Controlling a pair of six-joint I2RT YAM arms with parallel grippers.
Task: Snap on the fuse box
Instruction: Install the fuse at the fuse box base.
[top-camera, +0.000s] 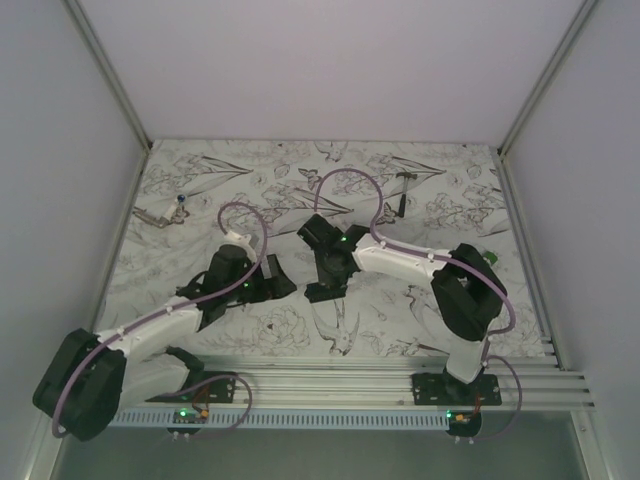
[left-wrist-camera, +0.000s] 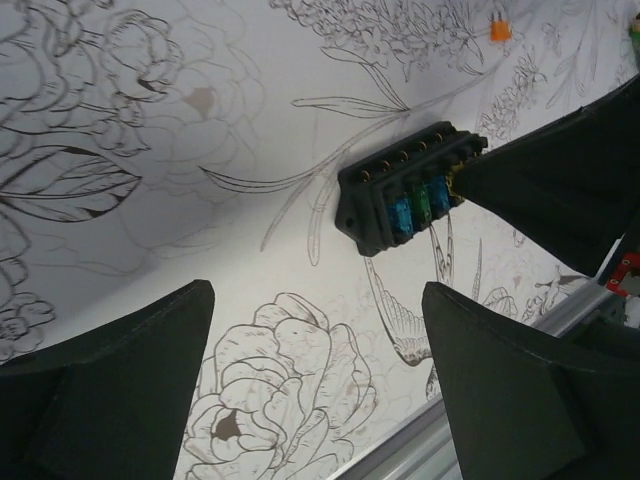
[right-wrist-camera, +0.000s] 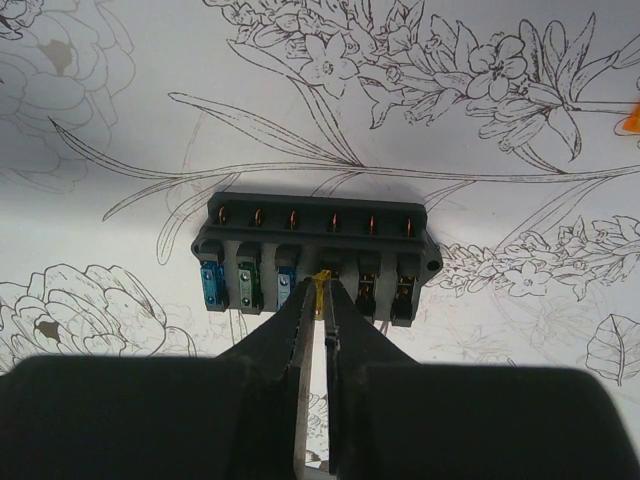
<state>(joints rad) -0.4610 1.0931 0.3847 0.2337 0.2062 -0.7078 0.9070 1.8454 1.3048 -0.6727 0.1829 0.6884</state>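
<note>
Fuse box: black, 6 slots, 3 filled; right tool pinches yellow fuse; left tool spread.

The small black rectangular plastic fuse box lies on the flower-printed table cover between my grippers. My right gripper meets its near face, with a tiny yellow fuse between the tips. My left gripper sits apart, to its left.

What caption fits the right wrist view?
Right gripper holds a yellow fuse at an open slot of the fuse box.

One fuse box, six slots, two arms
</note>
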